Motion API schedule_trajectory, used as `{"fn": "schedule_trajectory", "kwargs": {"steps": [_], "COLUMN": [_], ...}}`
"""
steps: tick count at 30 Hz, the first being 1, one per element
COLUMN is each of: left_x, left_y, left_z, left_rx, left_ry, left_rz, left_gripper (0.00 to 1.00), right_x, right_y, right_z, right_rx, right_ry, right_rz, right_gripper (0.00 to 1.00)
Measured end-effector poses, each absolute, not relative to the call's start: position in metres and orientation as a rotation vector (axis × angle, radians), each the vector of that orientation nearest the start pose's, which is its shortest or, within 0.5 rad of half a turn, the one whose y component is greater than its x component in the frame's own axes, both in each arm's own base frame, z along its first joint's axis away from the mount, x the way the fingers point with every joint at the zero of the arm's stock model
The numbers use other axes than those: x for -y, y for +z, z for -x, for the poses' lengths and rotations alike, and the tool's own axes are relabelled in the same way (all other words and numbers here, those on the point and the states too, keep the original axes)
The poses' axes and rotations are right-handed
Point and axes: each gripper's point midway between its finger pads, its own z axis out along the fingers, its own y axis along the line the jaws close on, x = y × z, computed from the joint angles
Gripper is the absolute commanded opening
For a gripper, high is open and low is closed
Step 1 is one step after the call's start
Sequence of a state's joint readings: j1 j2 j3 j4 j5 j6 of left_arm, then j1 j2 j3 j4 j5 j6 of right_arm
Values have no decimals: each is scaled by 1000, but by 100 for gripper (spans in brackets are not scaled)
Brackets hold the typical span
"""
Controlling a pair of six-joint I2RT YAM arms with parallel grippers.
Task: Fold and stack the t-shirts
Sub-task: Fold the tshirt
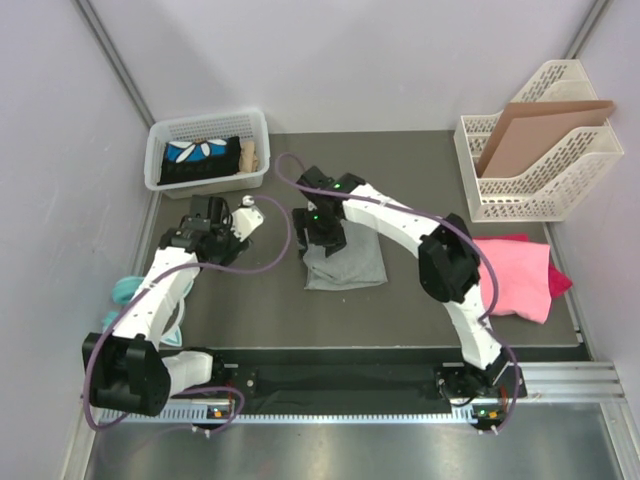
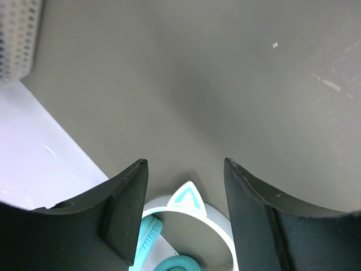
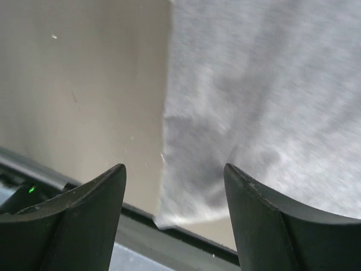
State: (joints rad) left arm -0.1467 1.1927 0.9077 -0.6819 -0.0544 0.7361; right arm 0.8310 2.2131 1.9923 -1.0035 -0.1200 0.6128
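A: Grey t-shirt (image 1: pixel 345 262)?
B: Folded to a small heather rectangle, softly creased, mid-table (image 1: pixel 420 310).
A: Pink t-shirt (image 1: pixel 515 275)?
B: Bright, lying at the right edge over a magenta t-shirt (image 1: pixel 562 282).
A: Right gripper (image 1: pixel 322 240)?
B: Above the grey fold's far left corner, jaws apart, pinching nothing.
A: Left gripper (image 1: pixel 252 215)?
B: Further left, over bare table, jaws apart, empty.

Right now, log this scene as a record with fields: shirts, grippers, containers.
grey t-shirt: folded, centre of table
pink t-shirts: piled at table's right edge
left gripper: open, empty, over bare table
right gripper: open, empty, above grey t-shirt's edge
white basket: far left, dark cloth inside
file rack: far right, holds cardboard sheet
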Motion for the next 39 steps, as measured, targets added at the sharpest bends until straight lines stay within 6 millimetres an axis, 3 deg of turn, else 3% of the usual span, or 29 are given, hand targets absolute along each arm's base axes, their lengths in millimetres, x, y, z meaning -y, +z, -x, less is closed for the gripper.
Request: {"fn": "schedule_trajectory", "kwargs": {"steps": [1, 7, 10, 13, 16, 18, 21, 31, 34, 39], "left_x": [6, 28, 57, 107, 160, 178, 185, 247, 264, 280], "left_y": [130, 165, 195, 208, 197, 181, 168, 138, 122, 94], "left_z": [-294, -305, -308, -301, -279, -276, -284, -360, -362, -342], "left_rx": [-2320, -2235, -2146, -2043, -1986, -2015, -2058, -2063, -2063, -2080], "left_ry": [294, 174, 78, -5, -118, -176, -196, -229, -242, -247], "left_rz": [-1070, -1069, -1101, -1218, -1376, -1418, -1421, -1392, -1423, -1528], "left_gripper": [62, 63, 63, 63, 62, 62, 61, 60, 60, 60], "right_x": [-381, -321, -299, -303, -323, -334, -342, -338, -340, -339], "right_y": [93, 113, 104, 90, 80, 75, 71, 50, 51, 49], "right_z": [-289, -331, -347, -348, -352, -359, -363, -356, -356, -356], "right_rx": [-2903, -2852, -2835, -2863, -2879, -2874, -2873, -2894, -2883, -2885], "right_ry": [513, 706, 807, 893, 995, 1055, 1123, 1207, 1231, 1249], "right_rz": [338, 71, -68, -108, -89, -87, -89, -148, -141, -139], "right_gripper": [69, 68, 67, 66, 65, 65, 64, 62, 62, 62]}}
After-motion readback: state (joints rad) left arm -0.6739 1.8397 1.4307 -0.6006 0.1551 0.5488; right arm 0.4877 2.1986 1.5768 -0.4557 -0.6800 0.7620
